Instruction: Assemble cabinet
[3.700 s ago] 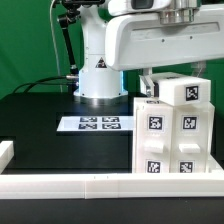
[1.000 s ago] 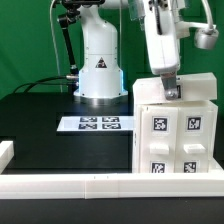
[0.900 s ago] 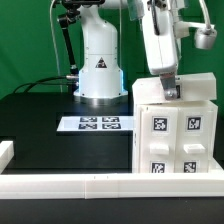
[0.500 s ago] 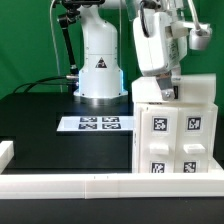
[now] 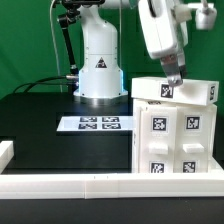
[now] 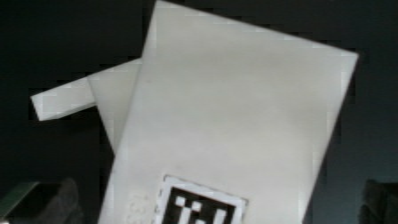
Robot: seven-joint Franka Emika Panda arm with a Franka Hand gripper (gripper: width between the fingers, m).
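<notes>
The cabinet (image 5: pixel 176 135) is a white boxy body with tagged faces, standing at the exterior view's right. Its top panel (image 5: pixel 195 93) lies slightly skewed on the body, with a tag showing. My gripper (image 5: pixel 176 82) hangs tilted just above that panel, fingertips close to its surface. In the wrist view the tagged white panel (image 6: pixel 231 110) fills the picture. My gripper (image 6: pixel 210 205) straddles it, with the dark fingers (image 6: pixel 39 198) far apart at the picture's corners and gaps to the panel's edges. It looks open and holds nothing.
The marker board (image 5: pixel 97 124) lies flat on the black table in front of the arm's base (image 5: pixel 100 78). A white rail (image 5: pixel 90 184) runs along the near edge. A small white block (image 5: pixel 5 152) stands at the exterior view's left.
The gripper has lifted off the cabinet top and swung to a tilt. The top panel now sits slightly turned, and its tag is uncovered.
</notes>
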